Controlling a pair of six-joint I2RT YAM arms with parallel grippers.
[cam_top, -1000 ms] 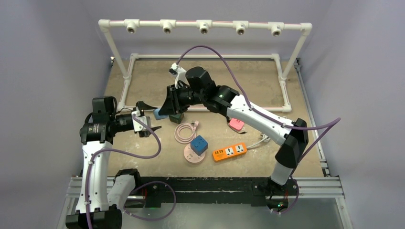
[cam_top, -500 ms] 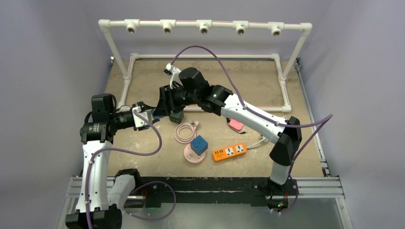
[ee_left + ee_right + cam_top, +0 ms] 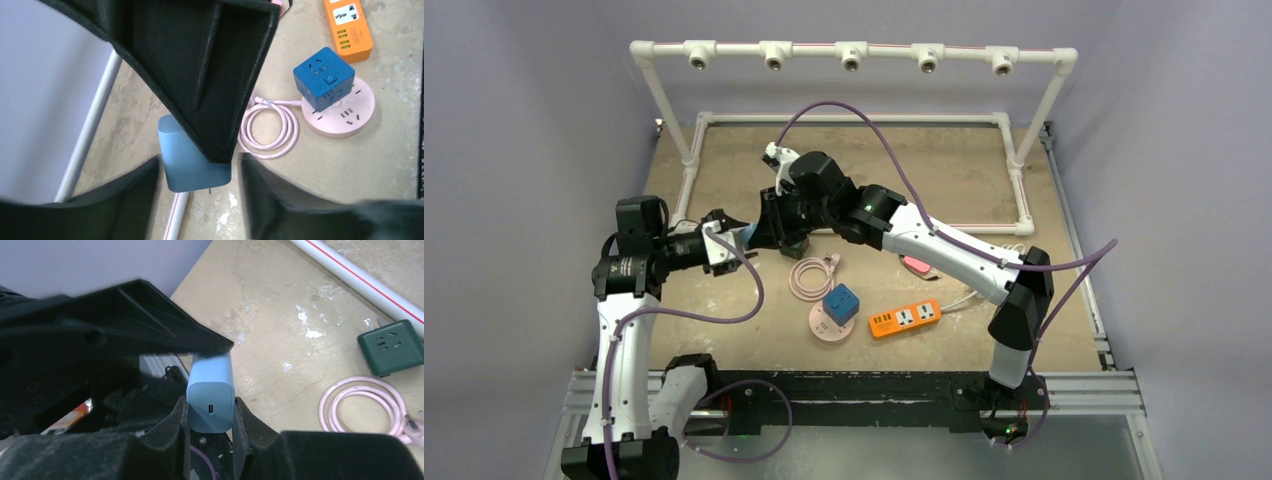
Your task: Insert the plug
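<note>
Above the table's [image 3: 924,160] 9 o'clock side, close to the white pipe rail [image 3: 683,198], the right tool [image 3: 210,407] pinched the blue plug [image 3: 210,390] on both flanks. Bare table lay open toward 12 o'clock. The left tool [image 3: 198,165] straddled the plug half-spread, grip unclear. A second earlier that tool hung apart, wider, at the plug's 8 o'clock.

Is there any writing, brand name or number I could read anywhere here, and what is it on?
No words can be read in any view.
White marks on the left arm: too small to read.
Orange power strip: no legible print.
Blue cube socket: a round button sign, no words.
Orange sticker in the right wrist view: blurred.
</note>
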